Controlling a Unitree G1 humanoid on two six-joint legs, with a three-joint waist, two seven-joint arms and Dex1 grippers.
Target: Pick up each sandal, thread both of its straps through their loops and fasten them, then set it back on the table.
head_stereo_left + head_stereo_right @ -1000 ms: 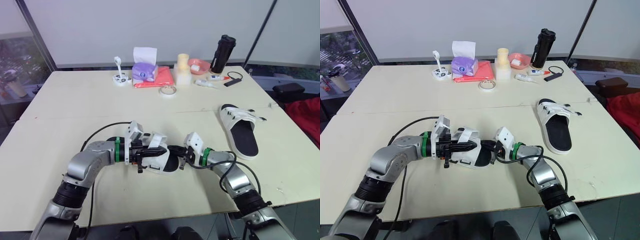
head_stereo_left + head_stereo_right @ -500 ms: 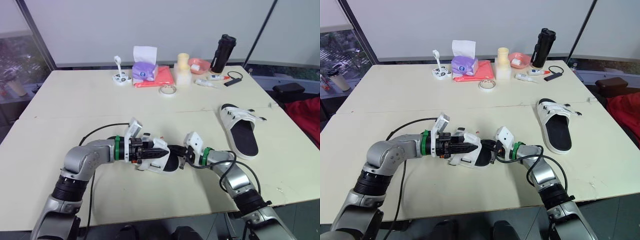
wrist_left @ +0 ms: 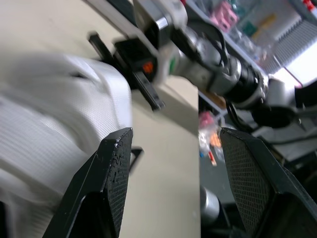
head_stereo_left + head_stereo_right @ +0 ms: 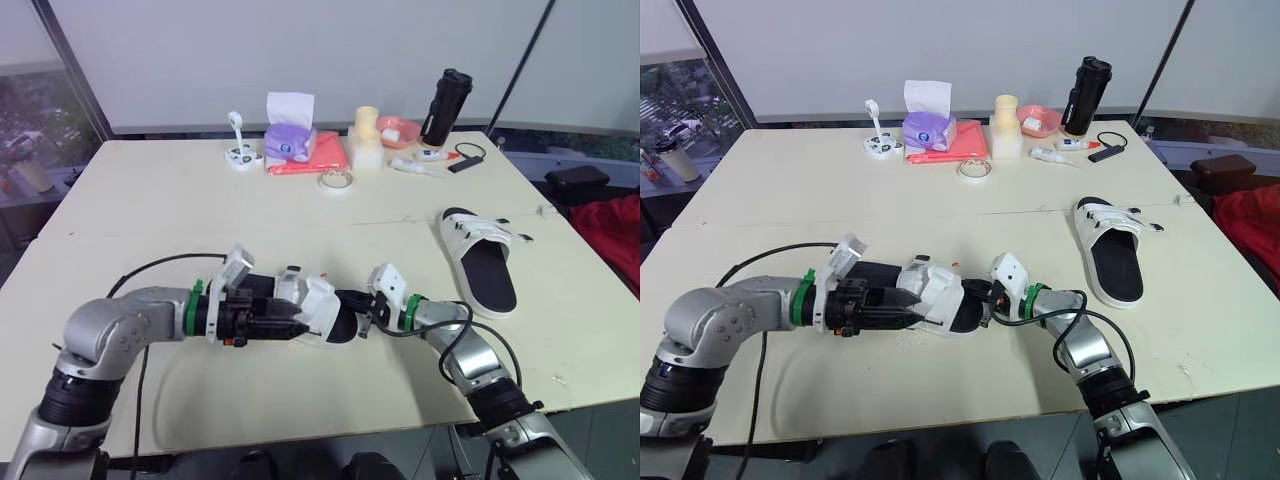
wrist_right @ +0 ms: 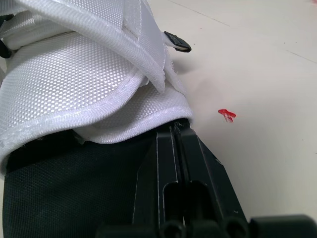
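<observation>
Sandal (image 4: 318,298) stays in right hand (image 4: 362,318); left hand (image 4: 290,326) has drawn back.

Near sandal (image 4: 322,314): white mesh upper, black footbed. It lies between the two grippers. Its white strap end is at the left gripper (image 4: 284,326), and its black toe end touches the right gripper (image 4: 365,319). In the right wrist view a strap (image 5: 141,42) is layered across the upper, with a small black loop (image 5: 177,41) sticking out at its edge. Can't tell whether it is fastened.

Far sandal (image 4: 482,258): same white straps, black footbed. It lies flat, sole down, well apart from the right gripper, out past it on its outer side. Strap ends (image 4: 516,236) stick out sideways and look loose.
</observation>
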